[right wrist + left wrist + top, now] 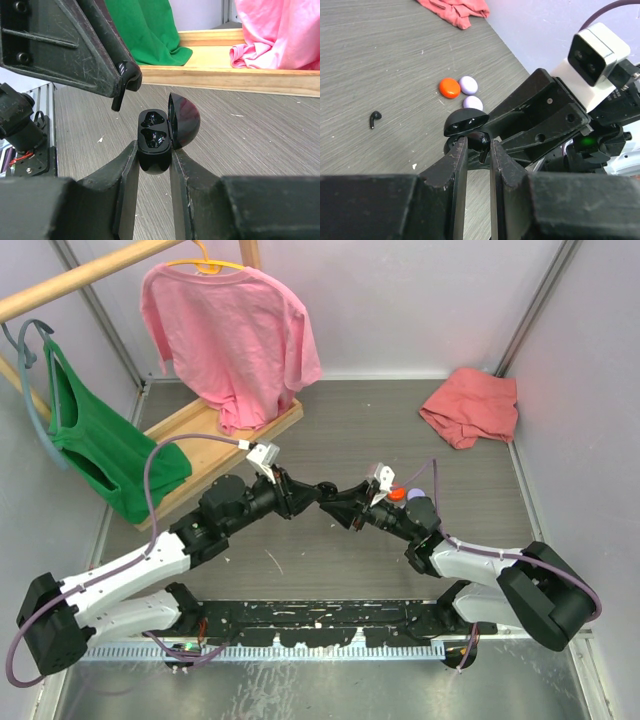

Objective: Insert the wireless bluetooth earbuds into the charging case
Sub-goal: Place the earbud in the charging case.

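Note:
My right gripper (154,152) is shut on the open black charging case (154,131), held above the table with its lid (184,120) flipped to the right. Both sockets look empty. My left gripper (477,151) is shut on a black earbud (481,139), right beside the case lid (465,121). In the right wrist view that earbud (122,82) hangs just up-left of the case, not touching it. The two grippers meet mid-table in the top view, left (322,492) and right (342,506). A second black earbud (374,119) lies on the table.
An orange-red round case (449,88) and two lilac round cases (468,85) (472,103) lie on the table behind the right gripper. A red cloth (470,405) lies back right. A pink T-shirt (235,330) and green garment (100,445) hang over a wooden rack base (200,430).

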### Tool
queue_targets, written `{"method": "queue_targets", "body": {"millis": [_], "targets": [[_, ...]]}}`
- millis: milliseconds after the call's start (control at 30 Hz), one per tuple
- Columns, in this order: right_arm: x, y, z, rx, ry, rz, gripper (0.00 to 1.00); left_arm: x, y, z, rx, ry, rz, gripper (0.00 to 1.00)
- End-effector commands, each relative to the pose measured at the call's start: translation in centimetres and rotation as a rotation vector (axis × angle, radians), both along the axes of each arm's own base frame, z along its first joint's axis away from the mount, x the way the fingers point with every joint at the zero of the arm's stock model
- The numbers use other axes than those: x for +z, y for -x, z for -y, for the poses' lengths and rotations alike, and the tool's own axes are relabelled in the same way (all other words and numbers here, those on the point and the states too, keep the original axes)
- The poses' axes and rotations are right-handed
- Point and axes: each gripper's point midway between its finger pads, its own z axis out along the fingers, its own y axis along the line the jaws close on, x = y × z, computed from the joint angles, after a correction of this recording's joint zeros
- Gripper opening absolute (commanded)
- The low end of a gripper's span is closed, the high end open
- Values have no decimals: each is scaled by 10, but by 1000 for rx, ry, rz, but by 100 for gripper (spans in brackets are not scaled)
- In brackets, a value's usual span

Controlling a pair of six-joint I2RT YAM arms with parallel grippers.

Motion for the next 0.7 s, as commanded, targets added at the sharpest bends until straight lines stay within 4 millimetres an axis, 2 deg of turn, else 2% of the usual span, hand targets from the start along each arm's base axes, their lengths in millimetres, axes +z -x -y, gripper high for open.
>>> {"method": "queue_targets", "body": {"millis": [0, 300, 667], "targets": [[38, -4, -3, -17, -83, 108, 2, 31, -4, 5, 19, 77, 122, 13], [46, 0, 0, -25, -93, 203, 3, 26, -4, 14, 30, 53, 149, 13], [47, -1, -1, -31, -83, 225, 2, 30, -8, 20, 56, 81, 177, 13]]}}
